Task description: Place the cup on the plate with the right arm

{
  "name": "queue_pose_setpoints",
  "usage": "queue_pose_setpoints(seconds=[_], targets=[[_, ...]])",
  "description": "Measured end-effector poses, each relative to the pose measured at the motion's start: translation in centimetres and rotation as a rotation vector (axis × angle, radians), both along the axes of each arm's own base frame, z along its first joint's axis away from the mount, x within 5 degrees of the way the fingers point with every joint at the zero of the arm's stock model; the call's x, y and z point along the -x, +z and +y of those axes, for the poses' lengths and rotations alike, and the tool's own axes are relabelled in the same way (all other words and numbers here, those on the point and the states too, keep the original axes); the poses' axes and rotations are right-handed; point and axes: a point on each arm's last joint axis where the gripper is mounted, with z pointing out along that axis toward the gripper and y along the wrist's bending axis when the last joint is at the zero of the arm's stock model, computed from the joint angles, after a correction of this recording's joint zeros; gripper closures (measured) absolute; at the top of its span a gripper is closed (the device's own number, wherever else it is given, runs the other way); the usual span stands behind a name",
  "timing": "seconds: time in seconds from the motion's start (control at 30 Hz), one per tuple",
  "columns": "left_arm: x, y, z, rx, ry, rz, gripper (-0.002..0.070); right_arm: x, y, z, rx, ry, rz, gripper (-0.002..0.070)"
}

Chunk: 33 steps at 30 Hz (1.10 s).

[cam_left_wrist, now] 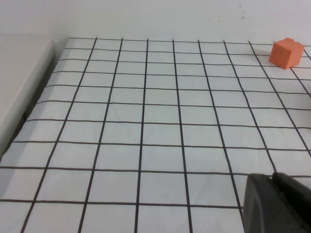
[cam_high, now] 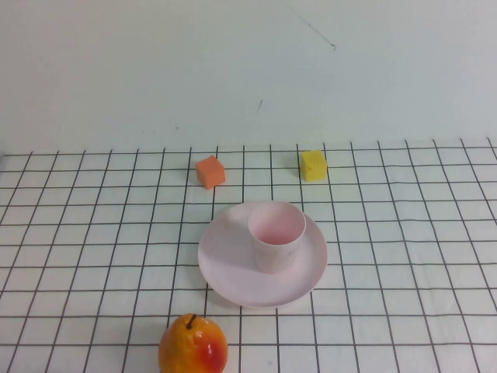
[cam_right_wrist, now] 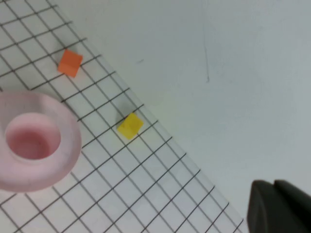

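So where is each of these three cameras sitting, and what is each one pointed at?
High view: raised on the robot's side, angled down at the cup standing on the plate; no arm shows.
Left wrist view: on the left arm, facing gridded table; left gripper at the edge.
Right wrist view: above, right gripper shut, empty.
Shared: orange cube.

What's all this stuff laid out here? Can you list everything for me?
small pale pink handleless plastic cup: one, upright on the plate
round shallow pale pink plate: one, mid-table
orange cube: one, behind the plate, towards the left
yellow cube: one, behind the plate, towards the right
orange-red toy fruit: one, near edge
white gridded table cover: one, under everything
left tool: black, over bare grid
right tool: black, shut, empty, away from the cup
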Motion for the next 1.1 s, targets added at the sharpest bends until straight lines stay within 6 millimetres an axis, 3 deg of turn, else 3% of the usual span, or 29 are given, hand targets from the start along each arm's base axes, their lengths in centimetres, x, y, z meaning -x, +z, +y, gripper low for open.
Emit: queue_pose_setpoints(seconds=[0.13, 0.27, 0.53, 0.77, 0.87, 0.97, 1.1], targets=[[0.0, 0.0, 0.0, 0.000, 0.000, 0.000, 0.0678, 1.9, -1.7, -1.1, 0.006, -0.029, 0.070, 0.0677], [0.0, 0.0, 0.0, 0.000, 0.000, 0.000, 0.0678, 2.4, -3.9, -1.4, -0.007, -0.082, 0.160, 0.0677], [0.0, 0.0, 0.0, 0.000, 0.000, 0.000, 0.0678, 1.2, -7.4, -0.7, 0.039, -0.109, 0.277, 0.0677], [0.0, 0.0, 0.0, 0.000, 0.000, 0.000, 0.0678, -1.2, -10.0, 0.6, 0.098, -0.104, 0.351, 0.0677], [0.0, 0.0, 0.0, 0.000, 0.000, 0.000, 0.0678, -1.2, -11.0, 0.6, 0.121, -0.099, 0.378, 0.0677], [0.0, 0.0, 0.0, 0.000, 0.000, 0.000, 0.0678, -0.7, -11.8, 0.5, 0.087, -0.081, 0.329, 0.0678], [0.0, 0.0, 0.0, 0.000, 0.000, 0.000, 0.0678, 0.4, -12.7, 0.2, -0.042, -0.036, 0.125, 0.0678]])
